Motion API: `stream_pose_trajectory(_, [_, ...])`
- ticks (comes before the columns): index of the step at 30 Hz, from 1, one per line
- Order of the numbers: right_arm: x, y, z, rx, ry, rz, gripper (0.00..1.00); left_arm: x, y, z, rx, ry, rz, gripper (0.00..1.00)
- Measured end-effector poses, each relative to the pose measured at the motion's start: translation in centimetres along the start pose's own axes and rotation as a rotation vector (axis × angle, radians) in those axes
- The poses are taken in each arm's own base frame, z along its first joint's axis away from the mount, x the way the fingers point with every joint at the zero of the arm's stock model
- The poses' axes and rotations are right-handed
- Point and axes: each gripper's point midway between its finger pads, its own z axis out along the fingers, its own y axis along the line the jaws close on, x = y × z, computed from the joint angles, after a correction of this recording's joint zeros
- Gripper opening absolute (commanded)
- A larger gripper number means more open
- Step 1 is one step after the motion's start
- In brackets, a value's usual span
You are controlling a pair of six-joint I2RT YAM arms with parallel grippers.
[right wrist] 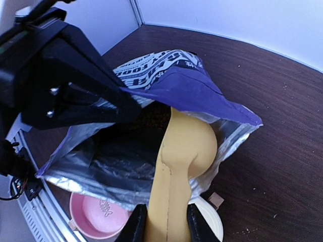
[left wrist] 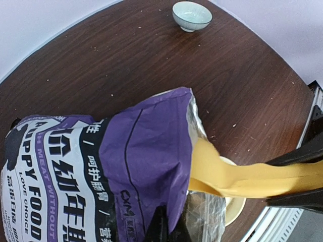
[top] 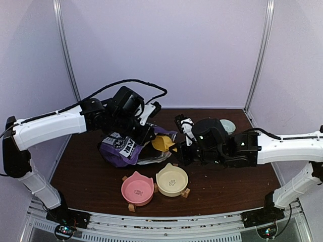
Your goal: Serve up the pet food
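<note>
Yellow scoop (right wrist: 184, 146) in bag (right wrist: 186, 85), kibble (right wrist: 151, 117) wrist-view only

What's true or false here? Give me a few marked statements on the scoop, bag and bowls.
1. The yellow scoop has its head inside the mouth of the purple bag. True.
2. The pink bowl is full of kibble. False: it is empty.
3. The right jaws are shut on the scoop's handle. True.
4. The pale green bowl sits between the pink bowl and the cream bowl. False: it stands alone at the far right of the table; the other two are side by side near the front edge.
5. The left jaws are open, clear of the bag. False: they pinch its upper lip, holding the mouth open.
</note>
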Motion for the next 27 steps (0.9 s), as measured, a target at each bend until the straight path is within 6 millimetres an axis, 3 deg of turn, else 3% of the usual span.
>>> stream_pose_trajectory(7, [-1.7,-0.6,3.6,0.123,-0.087,-0.015,0.12,-2.8,-2.4,-0.9,0.098,-0.088,-0.033,0.00])
stream_pose_trajectory(13, [-0.9,-1.5,7.7,0.206,-0.064,-0.036,0.11,-3.5,-3.6,-1.2,0.146,-0.108,-0.043,0.00])
stream_pose_trajectory(19, [-1.0,-1.1,9.1,0.183,-0.046,-0.033,0.10,-3.0,-2.6,-0.5,0.119,-0.088,-0.068,0.00])
stream_pose_trajectory(27, [1.0,-0.6,9.1,0.069,0.050,-0.064,0.09,-1.8,-2.7,0.5,0.119,-0.053,-0.084,0.00])
